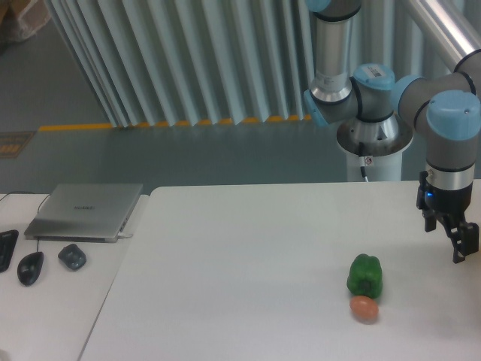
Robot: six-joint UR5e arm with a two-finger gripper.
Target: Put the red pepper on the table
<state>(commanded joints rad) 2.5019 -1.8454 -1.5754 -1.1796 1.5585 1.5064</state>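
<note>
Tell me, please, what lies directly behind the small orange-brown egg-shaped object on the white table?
The green pepper stands right behind the orange-brown object, apparently touching it, on the table. Whatever is behind the green pepper's base is covered. No red pepper is visible. The gripper hangs to the right.

One green bell pepper and one orange-brown egg-shaped object lie on the white desk. On the adjoining desk are one closed grey laptop and two computer mice. One robot arm carries one gripper.
</note>
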